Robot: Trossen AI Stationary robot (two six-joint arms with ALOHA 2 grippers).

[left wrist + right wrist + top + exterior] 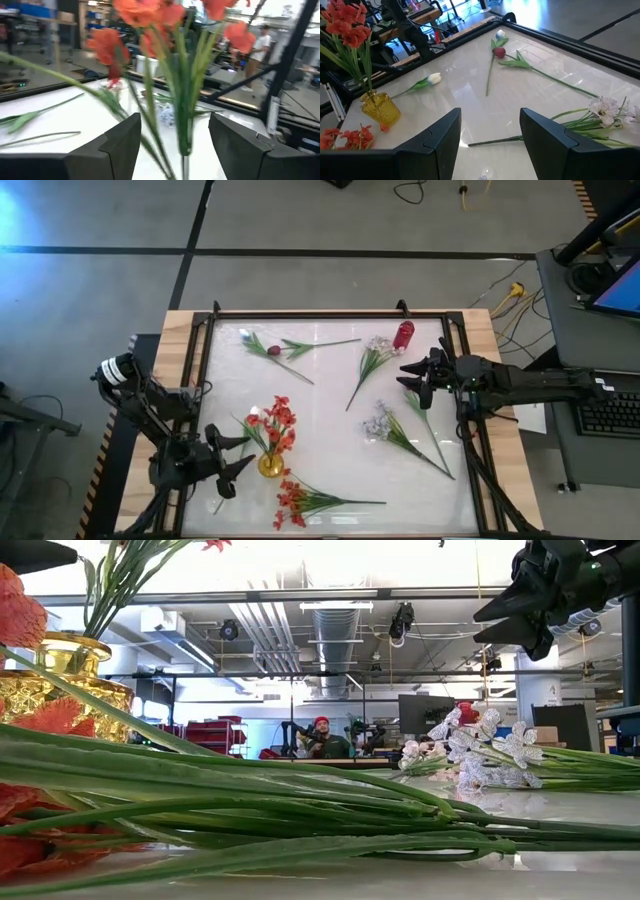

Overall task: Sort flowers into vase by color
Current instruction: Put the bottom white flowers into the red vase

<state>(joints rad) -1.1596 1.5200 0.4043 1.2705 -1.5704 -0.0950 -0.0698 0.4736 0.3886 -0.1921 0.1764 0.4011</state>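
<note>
While the left end effector (236, 459) stands with its fingers spread and gripping nothing, a red-orange spray (277, 423) rises from the yellow vase (270, 465) just ahead of it. Another red-orange spray (300, 501) lies on the bench (330, 430) nearby. Opposite, the right end effector (412, 379) hovers parted and empty between two pale sprays (378, 350), near the red vase (403, 335).

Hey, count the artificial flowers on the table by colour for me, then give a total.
Red-orange blossom sprays: 2
White-lavender blossom sprays: 2
Dark maroon tulip buds: 2
White tulip buds: 2
Total: 8
</note>
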